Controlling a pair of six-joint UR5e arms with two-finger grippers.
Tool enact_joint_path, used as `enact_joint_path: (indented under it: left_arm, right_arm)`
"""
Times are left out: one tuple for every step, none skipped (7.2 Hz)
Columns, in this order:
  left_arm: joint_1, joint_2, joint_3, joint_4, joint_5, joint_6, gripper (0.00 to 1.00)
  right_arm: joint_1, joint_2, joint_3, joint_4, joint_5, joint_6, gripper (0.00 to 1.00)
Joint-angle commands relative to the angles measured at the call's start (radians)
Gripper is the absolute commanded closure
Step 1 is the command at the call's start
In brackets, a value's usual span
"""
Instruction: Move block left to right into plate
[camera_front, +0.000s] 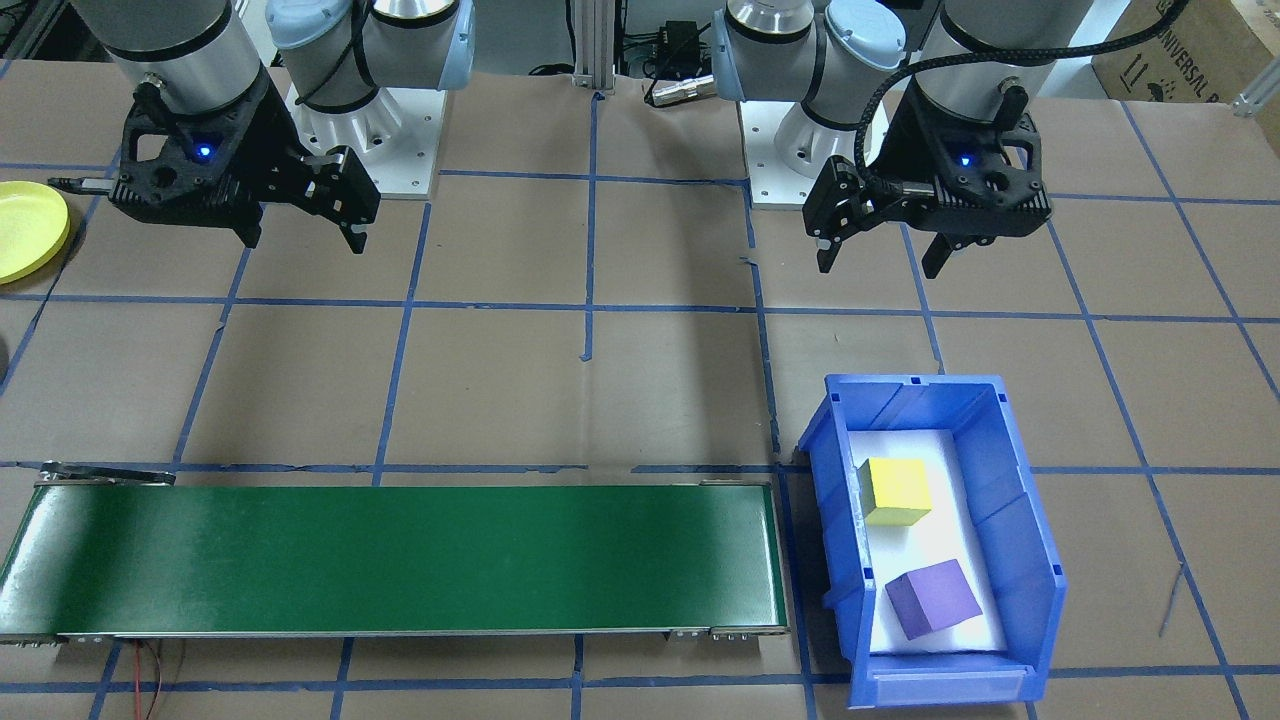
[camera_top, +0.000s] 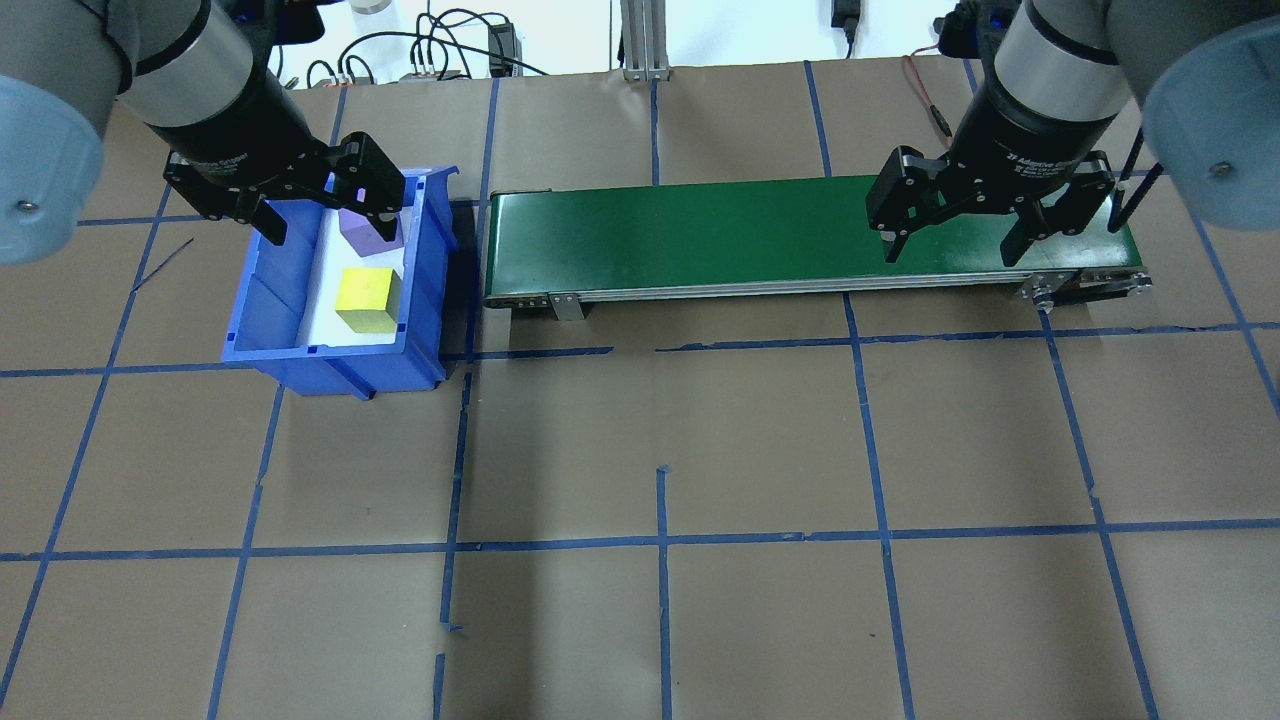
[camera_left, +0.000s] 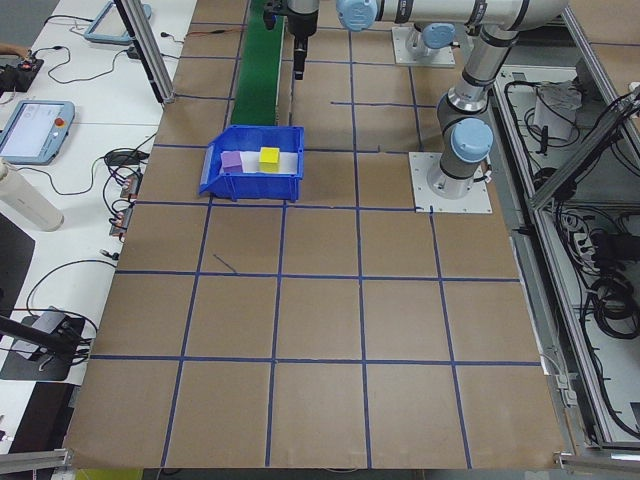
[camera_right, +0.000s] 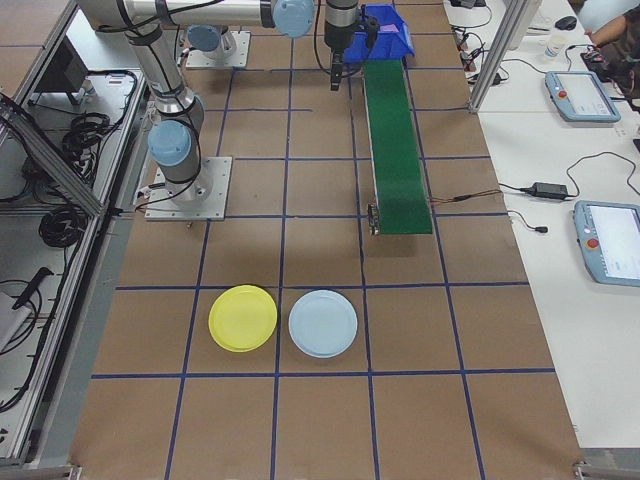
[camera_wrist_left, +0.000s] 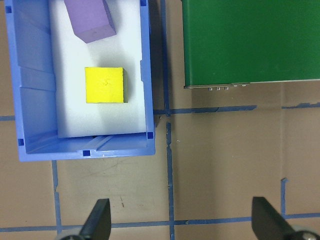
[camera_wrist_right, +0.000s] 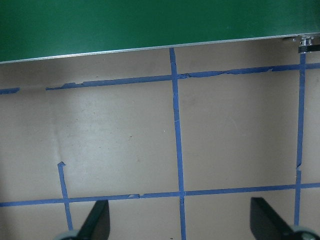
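Two cubes, yellow block (camera_front: 896, 491) and purple block (camera_front: 932, 598), in blue bin (camera_front: 1030, 520); left gripper (camera_front: 885, 247) fingers apart, empty; right gripper (camera_front: 300, 232) likewise; yellow plate (camera_right: 243, 318) well apart.

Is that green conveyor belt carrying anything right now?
Empty: the green conveyor belt shows bare from end to end, while both blocks sit in the blue bin.

Two blocks (camera_front: 897, 491) (camera_front: 932, 598) lie apart inside the bin (camera_front: 1030, 560) on the tabletop (camera_front: 600, 400), at the robot's left. The conveyor belt (camera_front: 400, 558) stretches rightward from just beside the bin. Two plates (camera_right: 243, 318) (camera_right: 323, 323) sit side by side, well beyond the belt's right end.
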Motion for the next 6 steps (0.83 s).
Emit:
enact_joint_path:
  left_arm:
    - [0.004, 0.0, 0.002, 0.0, -0.003, 0.002, 0.0]
    - [0.009, 0.0, 0.002, 0.0, -0.005, 0.004, 0.0]
    - [0.022, -0.003, 0.002, 0.002, -0.005, 0.008, 0.0]
    - [0.039, -0.008, 0.008, 0.006, -0.008, 0.01, 0.0]
    - [0.061, -0.014, 0.003, 0.008, -0.006, 0.017, 0.0]
    - [0.071, -0.087, 0.028, 0.006, -0.006, 0.019, 0.0]
  right_arm:
    - [0.001, 0.0, 0.0, -0.001, 0.0, 0.001, 0.0]
    - [0.001, 0.0, 0.0, -0.001, 0.0, 0.001, 0.0]
    - [0.001, 0.0, 0.0, 0.0, 0.002, 0.001, 0.0]
    - [0.001, 0.0, 0.0, -0.001, 0.002, 0.001, 0.0]
    - [0.001, 0.0, 0.0, -0.001, 0.002, 0.001, 0.0]
    - [0.002, -0.002, 0.0, -0.001, 0.002, 0.001, 0.0]
